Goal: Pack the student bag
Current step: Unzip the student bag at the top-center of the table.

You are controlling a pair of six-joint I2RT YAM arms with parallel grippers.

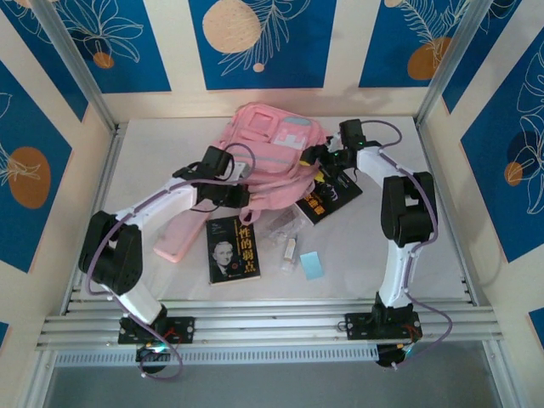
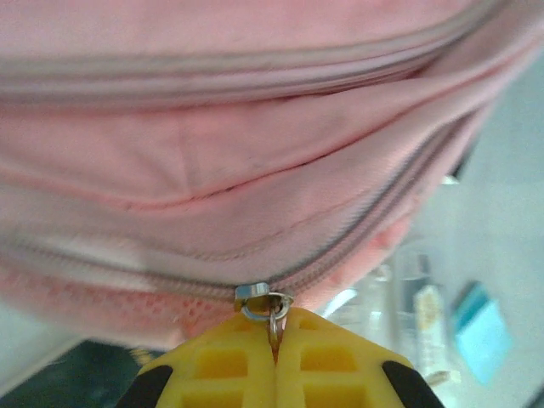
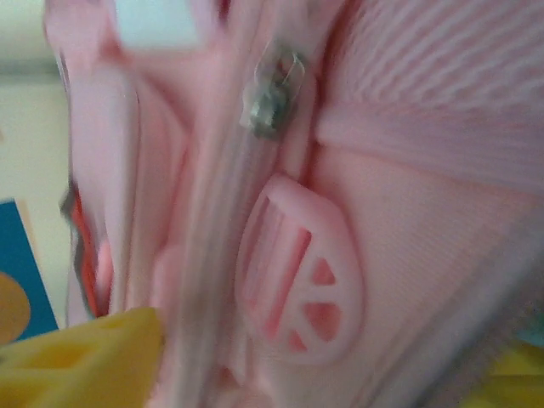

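Pink student bag (image 1: 270, 140), left gripper (image 2: 274, 340) pinching zipper pull (image 2: 275, 308)

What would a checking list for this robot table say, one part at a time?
Surface: white table, partly covered with things.
Job's things: pink student bag lying at the far side, between the two arms.
Clutter: portrait book, black book under the right arm, flat pink pouch, blue card, clear packets.
Grippers: left gripper shut on the bag's zip pull; right gripper open, a finger on either side of the bag's edge, picture blurred.
Cables: purple cables run along both arms.
Surroundings: blue and cream patterned walls, metal frame posts.
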